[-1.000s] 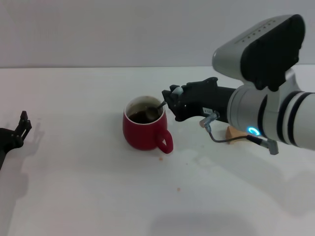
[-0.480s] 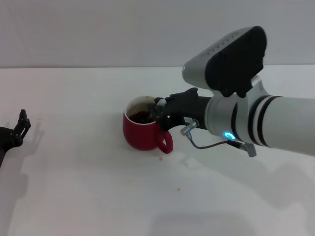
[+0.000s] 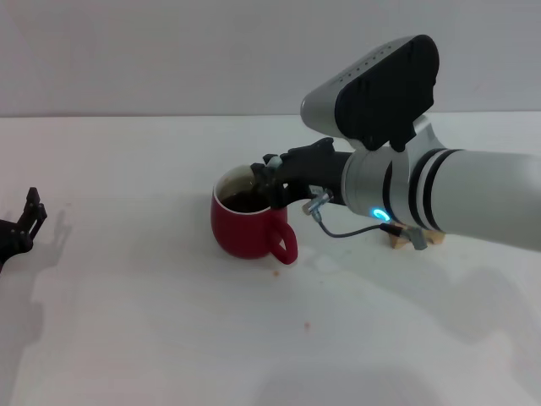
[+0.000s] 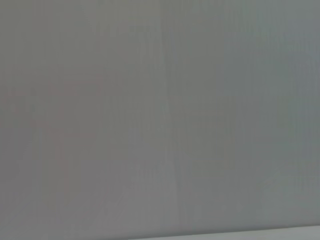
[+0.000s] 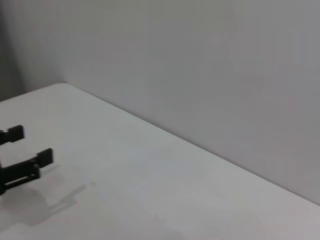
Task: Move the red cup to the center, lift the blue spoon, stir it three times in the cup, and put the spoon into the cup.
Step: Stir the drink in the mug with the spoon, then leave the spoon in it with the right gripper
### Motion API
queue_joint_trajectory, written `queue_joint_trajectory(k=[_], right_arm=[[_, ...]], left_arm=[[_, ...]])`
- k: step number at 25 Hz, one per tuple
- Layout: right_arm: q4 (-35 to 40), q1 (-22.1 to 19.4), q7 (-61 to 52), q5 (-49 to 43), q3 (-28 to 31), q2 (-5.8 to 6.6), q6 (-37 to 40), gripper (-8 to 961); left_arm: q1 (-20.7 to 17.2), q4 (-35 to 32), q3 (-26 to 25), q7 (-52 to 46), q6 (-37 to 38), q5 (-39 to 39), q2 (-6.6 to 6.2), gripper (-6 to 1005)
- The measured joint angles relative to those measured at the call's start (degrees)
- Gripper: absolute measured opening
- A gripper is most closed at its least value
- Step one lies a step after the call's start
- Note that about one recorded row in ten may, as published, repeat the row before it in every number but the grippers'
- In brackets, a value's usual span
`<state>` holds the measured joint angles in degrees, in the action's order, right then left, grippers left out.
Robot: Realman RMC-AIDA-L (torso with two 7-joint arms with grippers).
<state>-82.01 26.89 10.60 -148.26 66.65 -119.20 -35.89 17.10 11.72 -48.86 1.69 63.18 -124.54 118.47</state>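
The right end effector (image 3: 272, 179) is hovering at the right rim of the red cup (image 3: 247, 222), its dark fingers reaching over the opening; whether they are clamped on anything I cannot tell, since the blue spoon is not showing in any view and may be hidden behind the fingers or down in the dark liquid; the cup is sitting upright near the middle of the white worktop (image 3: 152, 321), its handle pointing toward the robot; beyond the right arm a tan wooden block (image 3: 406, 239) is lying on the worktop, partly hidden by a loose cable. The left end effector (image 3: 25, 222) is resting idle at the left edge, fingers apart in the right wrist view (image 5: 22, 160). Judging the risk: the fingers are so close to the rim that a sideways sweep could nudge or tip the cup and slop the liquid; an early release could drop the spoon outside it.
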Motion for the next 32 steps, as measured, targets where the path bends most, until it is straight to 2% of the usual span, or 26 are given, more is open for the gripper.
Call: queue_joint_trajectory(k=[9, 15, 20, 25, 32], right_arm=[[0.13, -1.13, -0.06, -0.44, 1.75, 0.16, -0.25, 134], [-2.18, -2.10, -0.06, -0.24, -0.64, 0.08, -0.68, 133], [-1.16, -1.03, -0.06, -0.15, -1.66, -0.05, -0.13, 134], [3.46, 2.44, -0.56, -0.03, -1.17, -0.08, 2.32, 134], [5.54, 3.25, -0.58, -0.11, -0.04, 0.06, 2.83, 145]], left_arm=[[0.02, 0.06, 0.00, -0.03, 0.11, 0.00, 0.00, 841], [0.03, 0.06, 0.00, -0.03, 0.15, 0.00, 0.00, 841], [-0.04, 0.06, 0.00, -0.03, 0.24, 0.00, 0.00, 842], [-0.16, 0.05, 0.00, -0.03, 0.28, 0.00, 0.00, 841], [-0.23, 0.05, 0.00, -0.02, 0.37, 0.00, 0.00, 841]])
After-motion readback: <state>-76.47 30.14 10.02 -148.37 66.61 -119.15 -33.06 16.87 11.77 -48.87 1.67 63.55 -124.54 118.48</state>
